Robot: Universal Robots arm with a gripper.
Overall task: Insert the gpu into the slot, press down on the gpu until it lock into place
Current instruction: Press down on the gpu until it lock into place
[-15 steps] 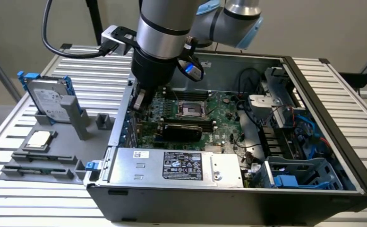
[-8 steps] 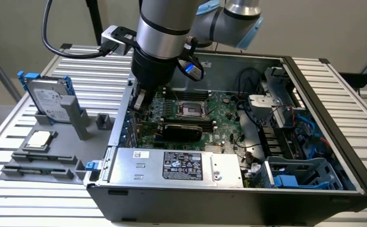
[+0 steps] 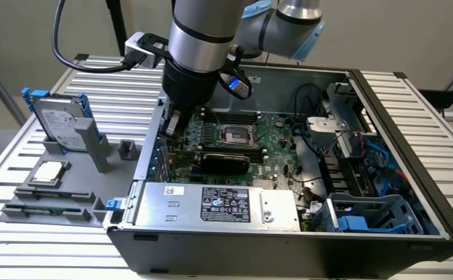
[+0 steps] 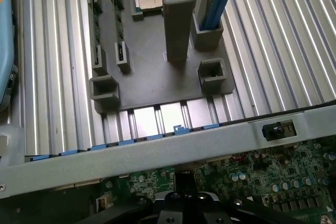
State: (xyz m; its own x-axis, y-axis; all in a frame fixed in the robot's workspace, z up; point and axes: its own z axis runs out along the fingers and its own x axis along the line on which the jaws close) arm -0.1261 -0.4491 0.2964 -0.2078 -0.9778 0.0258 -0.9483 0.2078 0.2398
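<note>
The gpu point(image 3: 224, 158) sits at frame centre inside the computer case point(image 3: 288, 254), its long axis running left to right. The gripper point(image 3: 171, 125) hangs just up-left of the gpu's left end. It is closed and holding nothing.

Robotics lab: slatted aluminium table point(image 3: 109, 93), open computer case point(image 3: 288, 251), parts fixture point(image 3: 55, 201).

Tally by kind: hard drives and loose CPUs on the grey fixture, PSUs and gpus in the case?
hard drive: 1
processor chip: 1
power supply: 1
gpu: 1
Total: 4
</note>
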